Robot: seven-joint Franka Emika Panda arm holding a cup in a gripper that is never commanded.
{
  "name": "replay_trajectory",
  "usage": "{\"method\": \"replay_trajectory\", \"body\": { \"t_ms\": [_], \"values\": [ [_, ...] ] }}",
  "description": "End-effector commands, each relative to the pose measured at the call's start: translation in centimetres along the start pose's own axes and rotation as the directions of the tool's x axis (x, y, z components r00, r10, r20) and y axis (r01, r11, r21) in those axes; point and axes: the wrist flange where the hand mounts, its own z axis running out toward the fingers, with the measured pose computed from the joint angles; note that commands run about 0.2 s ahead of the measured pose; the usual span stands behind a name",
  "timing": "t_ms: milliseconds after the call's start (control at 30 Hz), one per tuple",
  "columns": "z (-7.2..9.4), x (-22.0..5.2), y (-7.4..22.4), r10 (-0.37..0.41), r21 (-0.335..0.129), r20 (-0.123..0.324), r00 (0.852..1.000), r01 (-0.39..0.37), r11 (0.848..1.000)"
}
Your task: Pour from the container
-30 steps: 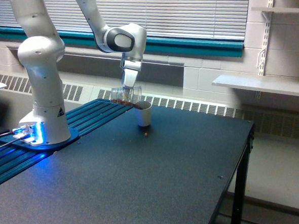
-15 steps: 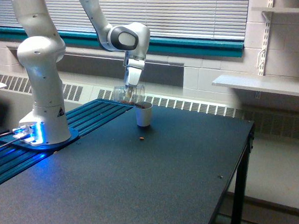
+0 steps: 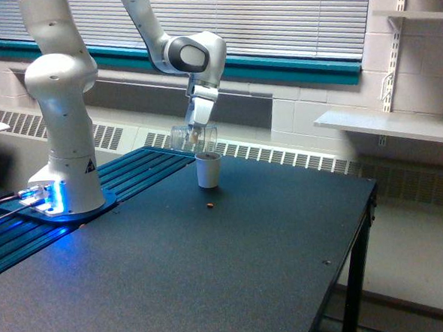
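1. The gripper (image 3: 195,134) clamps the clear container (image 3: 193,138), tipped sideways just above the white paper cup (image 3: 208,170).
2. A brown bit (image 3: 211,205) (small) lies on the black table (image 3: 213,272) near the cup.

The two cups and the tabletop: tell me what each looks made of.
Held cup: clear plastic, apparently, since the wall behind shows through it. Standing cup: opaque matte white, probably paper. Tabletop: dark, dull, finely speckled surface, perhaps laminate or coated board; the look leaves it open.
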Motion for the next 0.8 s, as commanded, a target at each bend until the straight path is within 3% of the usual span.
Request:
{"method": "replay_trajectory", "body": {
  "t_ms": [33, 567, 800],
  "values": [
    [0.0, 0.1, -0.3, -0.029, -0.016, 0.008, 1.000, 0.029, 0.999],
    [-0.2, 0.6, -0.9, -0.042, -0.019, -0.001, 0.999, 0.042, 0.999],
    [-0.1, 1.8, -0.6, -0.037, -0.026, -0.034, 0.999, 0.036, 0.999]
  ]
}}
